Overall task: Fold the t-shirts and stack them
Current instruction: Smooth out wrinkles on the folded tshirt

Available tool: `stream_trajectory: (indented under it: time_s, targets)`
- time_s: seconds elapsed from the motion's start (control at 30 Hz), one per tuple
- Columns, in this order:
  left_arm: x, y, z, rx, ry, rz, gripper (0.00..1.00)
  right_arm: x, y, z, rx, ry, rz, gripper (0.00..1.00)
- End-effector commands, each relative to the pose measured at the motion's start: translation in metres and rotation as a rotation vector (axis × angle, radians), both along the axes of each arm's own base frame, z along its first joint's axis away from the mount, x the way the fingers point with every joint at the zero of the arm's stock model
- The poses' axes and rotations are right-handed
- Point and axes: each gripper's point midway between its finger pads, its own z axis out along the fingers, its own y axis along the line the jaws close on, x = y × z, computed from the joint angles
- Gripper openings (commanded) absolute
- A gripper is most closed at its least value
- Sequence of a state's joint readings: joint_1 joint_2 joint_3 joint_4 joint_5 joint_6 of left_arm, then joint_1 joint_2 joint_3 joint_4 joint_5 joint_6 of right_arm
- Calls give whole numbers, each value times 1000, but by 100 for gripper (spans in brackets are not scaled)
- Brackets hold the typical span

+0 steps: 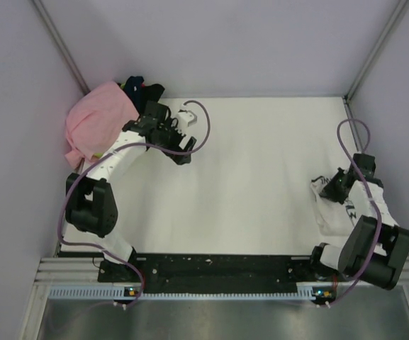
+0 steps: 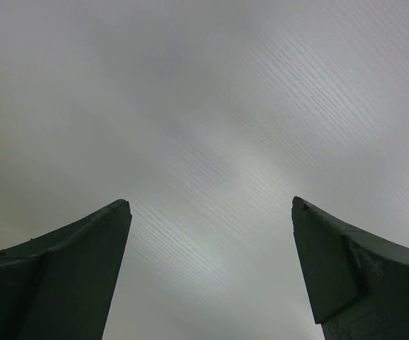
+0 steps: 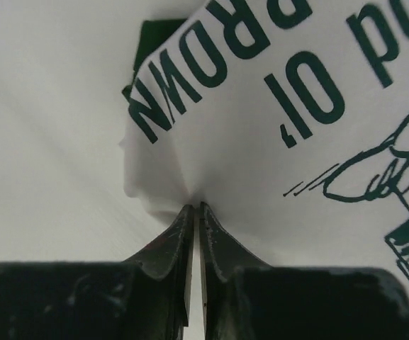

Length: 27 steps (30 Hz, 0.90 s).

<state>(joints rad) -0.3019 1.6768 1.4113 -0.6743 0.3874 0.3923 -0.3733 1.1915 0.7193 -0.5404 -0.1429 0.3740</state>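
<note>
While the pink t-shirt [image 1: 96, 122] drapes the basket [image 1: 123, 86] holding dark ones [image 1: 146, 91], my right claw [image 3: 193, 205] pinches the puckered, green-lettered white t-shirt [image 3: 215, 131], left claw [image 2: 211, 205] agape.

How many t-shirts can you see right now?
3: the pink t-shirt at the far-left corner, a dark t-shirt bunched behind it, the white printed t-shirt at the right edge, pinched in the right gripper. More may be hidden.

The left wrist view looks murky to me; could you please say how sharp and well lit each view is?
Left wrist view: dim, the background a streaky blur, the open left gripper in silhouette. Right wrist view: bright, lettering on the white t-shirt legible, the right gripper pinching it dark and soft. Top view: even light, faint shadows, sharp.
</note>
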Motion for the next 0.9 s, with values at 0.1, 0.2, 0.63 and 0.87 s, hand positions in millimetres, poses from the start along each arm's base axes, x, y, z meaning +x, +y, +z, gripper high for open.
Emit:
stream_trajectory:
  time_s: [0.1,0.2,0.63,0.87]
  targets:
    - [5,2,5,12,-41,-8,99,44,15,-31,190,-42,-38,0]
    - [7,3,3,25,-44,-1,99,61,7,-42,169,-22,-2,0]
    - [15,2,-10,44,-3,8,99,93,15,-29,104,-20,359,3]
    - [15,1,-15,44,15,1,99,96,-7,32,-154,-99,262,34]
